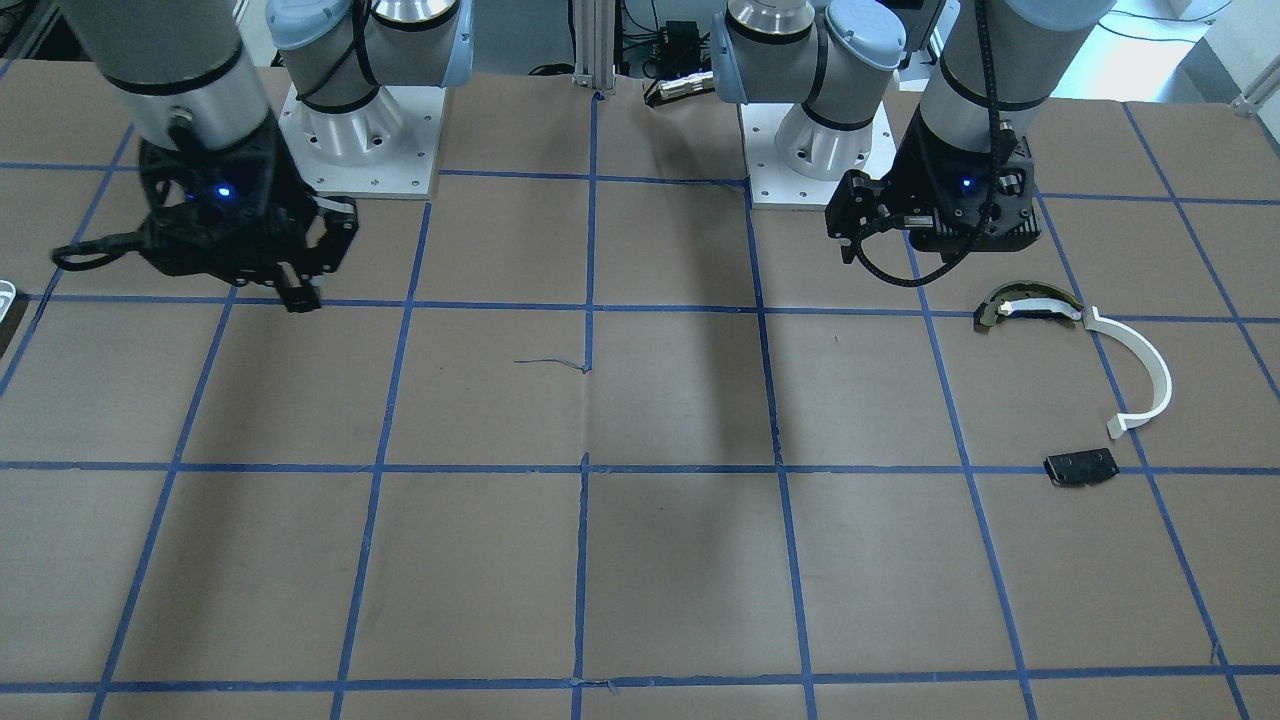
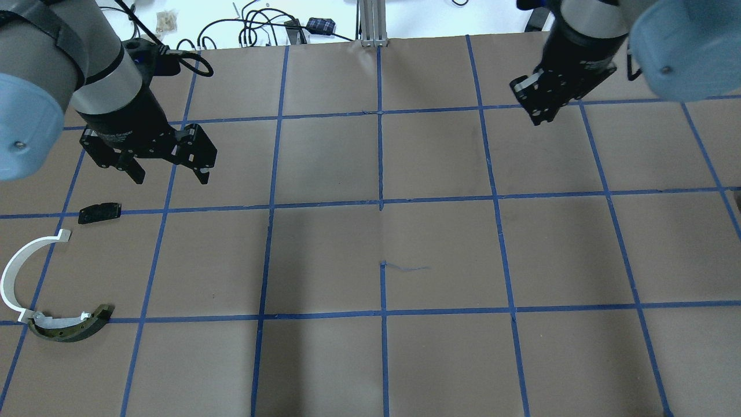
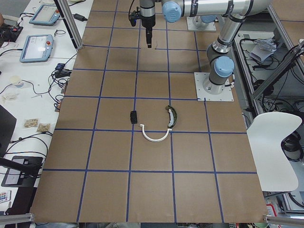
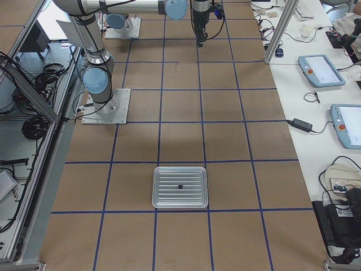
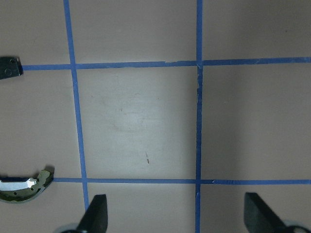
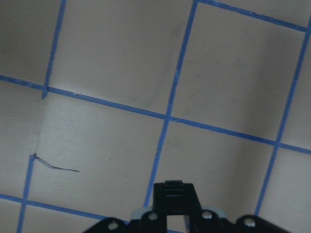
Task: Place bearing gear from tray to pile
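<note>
Dark speck of a gear [image 4: 180, 186] lies loose in the ribbed metal tray [image 4: 163, 176], just toward 12 o'clock of the tray's middle in the right-side view. It is too small to tell its long axis or facing, and it looks not yet fetched. Seen from overhead, the right hand [image 2: 542, 114] is clenched on a small dark part and hovers at the tabletop's [image 2: 382, 359] 1 o'clock. The left hand [image 2: 171, 174], fingers spread, hangs at 10 o'clock, probably parked clear of the pile [image 2: 69, 329] at 8 o'clock.

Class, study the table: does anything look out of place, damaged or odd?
Only one small flaw: a thin blue strand strays from the tape line near the centre of the table and lies loose on it. The tray and pile look in order.
</note>
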`<state>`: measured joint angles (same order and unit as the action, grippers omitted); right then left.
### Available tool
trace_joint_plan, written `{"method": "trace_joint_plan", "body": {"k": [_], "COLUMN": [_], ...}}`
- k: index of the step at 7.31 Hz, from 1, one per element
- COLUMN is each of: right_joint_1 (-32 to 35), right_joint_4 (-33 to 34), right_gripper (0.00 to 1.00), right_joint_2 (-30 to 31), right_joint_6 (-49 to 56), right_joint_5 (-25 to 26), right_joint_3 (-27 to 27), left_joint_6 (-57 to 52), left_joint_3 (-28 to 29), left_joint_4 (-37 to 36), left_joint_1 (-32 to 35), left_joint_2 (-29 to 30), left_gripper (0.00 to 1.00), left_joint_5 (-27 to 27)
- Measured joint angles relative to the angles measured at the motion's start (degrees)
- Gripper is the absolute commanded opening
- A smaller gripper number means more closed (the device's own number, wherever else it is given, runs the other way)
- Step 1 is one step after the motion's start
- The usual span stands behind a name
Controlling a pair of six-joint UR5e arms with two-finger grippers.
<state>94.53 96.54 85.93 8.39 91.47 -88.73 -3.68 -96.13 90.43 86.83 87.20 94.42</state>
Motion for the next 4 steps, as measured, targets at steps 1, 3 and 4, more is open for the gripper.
{"method": "trace_joint_plan", "body": {"k": [1, 3, 4], "right_joint_1": [4.6, 12.1, 14.6], "right_joint_4": [3.5, 11.1, 14.0], "right_gripper": [0.08, 0.08, 0.09], "right_joint_2": [-2.6, -8.0, -10.7], "right_joint_6": [-7.5, -18.8, -23.0], "right_joint_5": [-0.4, -1.0, -2.0], "right_joint_3": [-0.1, -0.3, -0.3], "left_joint_6": [0.0, 0.0, 0.0], "left_joint_3": [0.0, 0.0, 0.0], "left_joint_4": [0.0, 0.1, 0.0], "left_joint_1": [0.0, 0.0, 0.0], "left_joint_2": [-0.1, 0.0, 0.1], "left_gripper": [1.0, 1.0, 1.0], "left_joint_5": [0.1, 0.4, 0.4]}}
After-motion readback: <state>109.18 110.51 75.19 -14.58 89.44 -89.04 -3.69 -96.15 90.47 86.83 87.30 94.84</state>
